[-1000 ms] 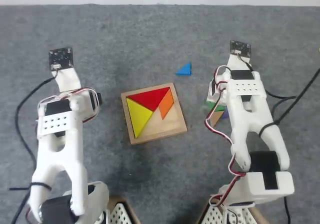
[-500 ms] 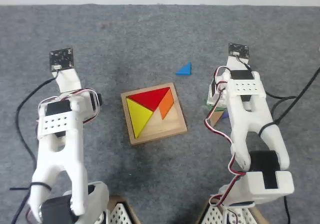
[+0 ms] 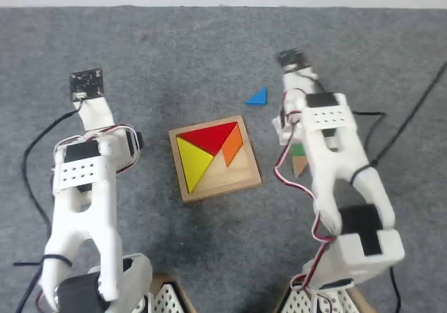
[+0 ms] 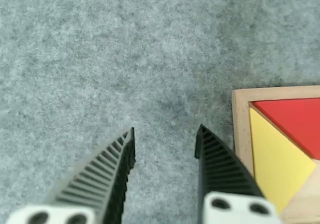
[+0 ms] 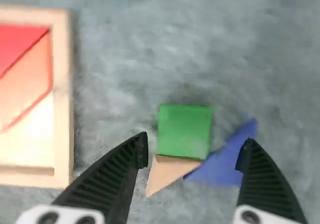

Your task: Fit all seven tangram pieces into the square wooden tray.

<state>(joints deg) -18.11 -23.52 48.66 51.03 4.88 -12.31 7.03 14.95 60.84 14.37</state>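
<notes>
The tray lies slightly turned on the grey carpet, between the two arms. In it sit a red triangle along the far edge, a yellow triangle along the side towards the left arm, and an orange piece against the red one; the near corner on the right arm's side is bare wood. A light blue triangle lies alone on the carpet beyond the tray's far right corner, apart from it. On the right side of the tray, partly under the right arm, a green square, a tan triangle and a dark blue piece are bunched together, the tan triangle against one edge of the square and the dark blue piece at its corner. The right gripper hangs over this cluster with its jaws spread wide, one on either side of the three pieces, holding nothing. The left gripper is over bare carpet just beside the tray's left rim, its jaws parted and nothing between them.
</notes>
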